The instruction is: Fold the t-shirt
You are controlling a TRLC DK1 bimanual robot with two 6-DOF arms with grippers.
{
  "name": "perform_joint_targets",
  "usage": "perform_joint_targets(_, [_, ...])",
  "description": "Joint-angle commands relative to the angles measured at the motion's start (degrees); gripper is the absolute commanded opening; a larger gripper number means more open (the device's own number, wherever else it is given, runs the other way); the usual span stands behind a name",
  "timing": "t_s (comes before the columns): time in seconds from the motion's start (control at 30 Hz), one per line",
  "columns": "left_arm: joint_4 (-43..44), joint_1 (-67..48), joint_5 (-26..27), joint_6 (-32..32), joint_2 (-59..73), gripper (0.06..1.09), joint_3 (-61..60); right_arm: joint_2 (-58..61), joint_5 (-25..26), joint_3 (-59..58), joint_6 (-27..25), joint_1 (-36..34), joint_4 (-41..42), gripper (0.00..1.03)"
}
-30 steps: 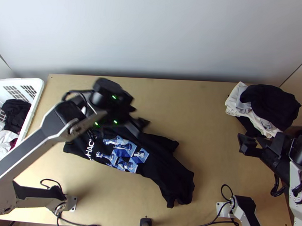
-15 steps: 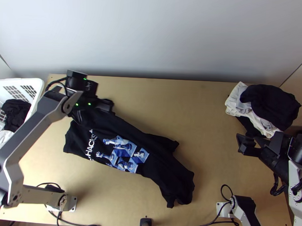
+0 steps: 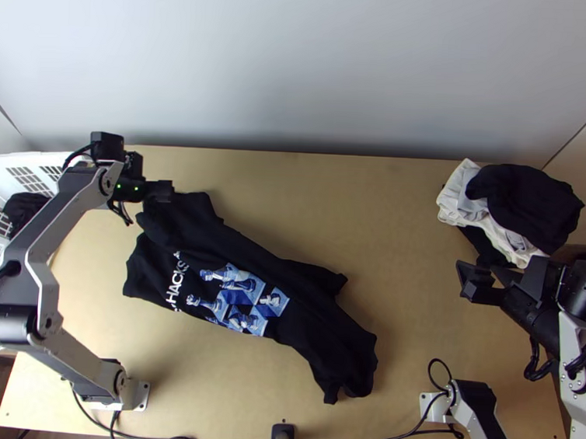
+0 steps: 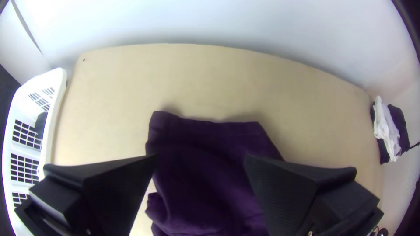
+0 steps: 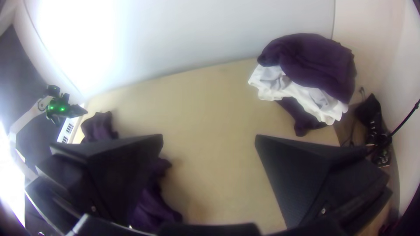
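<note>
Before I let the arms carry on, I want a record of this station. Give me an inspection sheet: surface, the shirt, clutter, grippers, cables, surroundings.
Surface: light wooden table, no spills seen.
Job's things: black t-shirt, rumpled, lying diagonally, print facing up.
Clutter: bunched dark and white cloth pile, far right; white basket at the left edge, dark cloth inside.
Left gripper: open, at the shirt's far left end.
Right gripper: open, nearer than the pile.
Cables: black cables along the near edge.
Surroundings: pale wall behind.
</note>
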Motion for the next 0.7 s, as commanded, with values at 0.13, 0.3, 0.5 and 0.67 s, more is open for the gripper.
perform_joint_targets(0.13, [1.14, 3.53, -2.66, 0.1, 6.48, 0.89, 0.06, 0.05, -0.08, 0.26, -0.03, 0.48, -0.43, 0.98])
perform_joint_targets(0.3, [0.35, 3.53, -2.57, -0.16, 8.68, 0.63, -0.03, 0.22, -0.08, 0.35, -0.03, 0.56, -0.26, 0.98])
perform_joint_targets(0.5, [-0.97, 3.0, -1.87, 0.01, 10.53, 0.1, 0.06, 0.93, -0.08, 0.87, -0.03, 0.56, -0.08, 0.98])
perform_joint_targets(0.67, [-4.57, -0.96, 2.53, -0.34, 7.1, 0.1, 3.49, 1.8, -0.08, 1.49, -0.03, 0.65, 0.09, 0.98])
